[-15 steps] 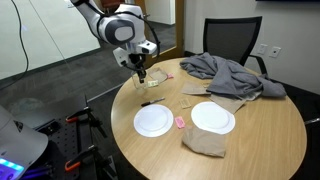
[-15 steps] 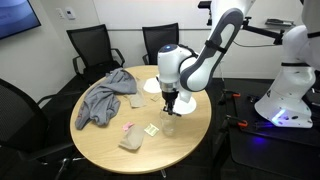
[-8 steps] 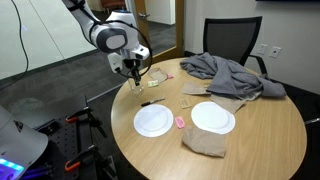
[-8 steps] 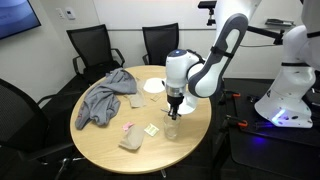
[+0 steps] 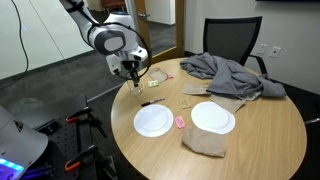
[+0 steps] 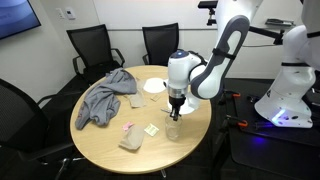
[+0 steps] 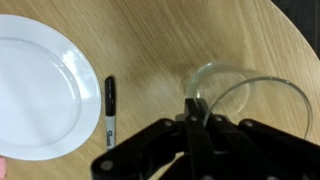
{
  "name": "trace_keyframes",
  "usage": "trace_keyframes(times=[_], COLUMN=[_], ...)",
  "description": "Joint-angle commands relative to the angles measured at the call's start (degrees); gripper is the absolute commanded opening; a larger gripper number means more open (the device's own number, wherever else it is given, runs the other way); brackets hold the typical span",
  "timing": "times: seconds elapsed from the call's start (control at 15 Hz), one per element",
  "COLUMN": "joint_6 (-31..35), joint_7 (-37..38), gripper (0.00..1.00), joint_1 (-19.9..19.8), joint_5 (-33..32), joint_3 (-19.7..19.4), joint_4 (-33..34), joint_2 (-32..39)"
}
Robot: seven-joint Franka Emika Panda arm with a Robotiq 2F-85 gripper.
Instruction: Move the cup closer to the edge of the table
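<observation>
The cup (image 7: 232, 88) is a small clear tumbler standing near the rim of the round tan wood table (image 5: 262, 140), and it also shows in an exterior view (image 6: 173, 130). My gripper (image 7: 196, 104) is shut on the cup, with its fingers pinching the near wall from above. In both exterior views the gripper (image 5: 134, 76) (image 6: 174, 113) hangs straight down at the cup's rim. The cup is hard to make out in the exterior view (image 5: 135, 86) because it is see-through.
A black marker (image 7: 110, 110) lies between the cup and a white plate (image 7: 35, 95). Two white plates (image 5: 153, 121) (image 5: 212, 117), a pink item (image 5: 179, 122), a brown napkin (image 5: 205, 142) and a grey cloth (image 5: 225, 72) lie on the table. Black chairs (image 6: 88, 45) stand around it.
My gripper has shifted with the cup toward the table's rim; the last half second shows almost no motion.
</observation>
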Motion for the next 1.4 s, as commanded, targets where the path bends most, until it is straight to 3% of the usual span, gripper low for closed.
trace_keyframes(times=[0.0,0.6,0.67,0.8,1.07,1.33], joint_6=[2.3,3.5,3.4,3.3,3.3,1.9], joint_7=[0.8,1.4,1.5,1.5,1.7,3.6], gripper=[0.01,0.01,0.30,0.38,0.68,0.98], joint_1=[1.9,4.8,5.0,5.3,6.0,8.7], joint_5=[-1.2,-2.7,-2.7,-2.7,-3.1,-5.5], joint_3=[-1.7,-4.5,-4.7,-4.8,-5.2,-8.1], joint_4=[-0.9,1.0,1.2,1.3,0.0,-2.7], joint_2=[-0.5,2.6,2.9,3.0,0.6,-4.7])
